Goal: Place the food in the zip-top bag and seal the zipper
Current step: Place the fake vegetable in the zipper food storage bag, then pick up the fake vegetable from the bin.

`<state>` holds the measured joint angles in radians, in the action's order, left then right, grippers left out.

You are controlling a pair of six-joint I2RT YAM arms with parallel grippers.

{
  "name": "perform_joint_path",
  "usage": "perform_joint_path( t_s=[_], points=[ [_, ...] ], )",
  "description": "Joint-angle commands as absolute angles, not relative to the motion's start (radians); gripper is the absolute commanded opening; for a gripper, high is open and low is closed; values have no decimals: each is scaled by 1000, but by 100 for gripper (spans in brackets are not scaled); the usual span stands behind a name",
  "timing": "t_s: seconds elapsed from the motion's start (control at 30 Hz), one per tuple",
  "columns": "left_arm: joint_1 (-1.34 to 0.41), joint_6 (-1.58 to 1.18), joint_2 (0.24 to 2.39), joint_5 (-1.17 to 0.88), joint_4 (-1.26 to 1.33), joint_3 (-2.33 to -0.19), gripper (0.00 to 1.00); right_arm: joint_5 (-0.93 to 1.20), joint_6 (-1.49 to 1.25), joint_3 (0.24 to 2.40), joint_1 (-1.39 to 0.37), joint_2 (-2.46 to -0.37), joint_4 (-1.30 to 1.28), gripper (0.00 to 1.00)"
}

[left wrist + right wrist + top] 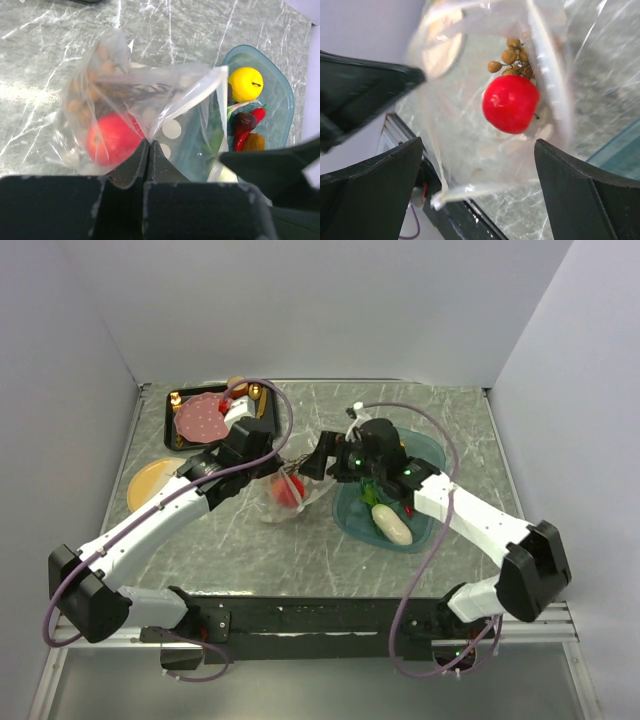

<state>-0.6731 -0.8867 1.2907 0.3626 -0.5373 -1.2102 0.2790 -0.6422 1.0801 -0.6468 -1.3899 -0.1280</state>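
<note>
Left end effector (148, 150) is clamped on the limp, slippery zip-top bag (165, 107) beside the teal tray (282, 107), red apple (112, 140) sagging inside; right end effector (479, 145), fingers apart, should probably pinch the stiffer zipper (547, 75).

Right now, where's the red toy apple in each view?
Top external: red toy apple mid-frame, inside clear dotted plastic bag.
Left wrist: lower left, by the left pincer.
Right wrist: centre.
Shared landmark: that bag; brown nut cluster beside the apple in both wrist views.
</note>
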Motion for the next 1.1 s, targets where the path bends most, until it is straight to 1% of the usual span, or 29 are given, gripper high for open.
perform_joint_path(
  t_s=[0.0, 0.07, 0.1, 0.13, 0.2, 0.33, 0.43, 0.57, 0.67, 0.97, 1.07],
  points=[
    [-676, -910, 1269, 397, -519, -1206, 1, 139, -630, 1091, -627, -1281, -181, 97],
    [-676, -910, 1272, 417, -525, -1203, 1, 82, -626, 1071, -603, -1226, -233, 93],
    [-675, -913, 1273, 428, -534, -1206, 1, 51, -627, 1059, -595, -1210, -254, 86],
    [-675, -905, 1273, 429, -534, -1206, 1, 28, -617, 1036, -578, -1197, -290, 82],
    [-675, -899, 1279, 440, -535, -1206, 1, 2, -607, 1014, -526, -1175, -348, 79],
    [-675, -891, 1308, 416, -531, -1221, 1, -35, -522, 939, -476, -1178, -481, 82],
    [-675, -890, 1325, 385, -506, -1210, 1, -18, -485, 902, -471, -1206, -524, 84],
    [-676, -885, 1336, 367, -496, -1206, 1, -9, -502, 831, -471, -1209, -521, 85],
    [-675, -881, 1333, 354, -486, -1200, 1, -80, -506, 815, -471, -1216, -543, 87],
    [-675, -884, 1338, 338, -465, -1192, 1, -160, -514, 818, -474, -1339, -580, 88],
    [-675, -885, 1345, 322, -462, -1193, 1, -176, -520, 795, -474, -1341, -551, 85]
  ],
)
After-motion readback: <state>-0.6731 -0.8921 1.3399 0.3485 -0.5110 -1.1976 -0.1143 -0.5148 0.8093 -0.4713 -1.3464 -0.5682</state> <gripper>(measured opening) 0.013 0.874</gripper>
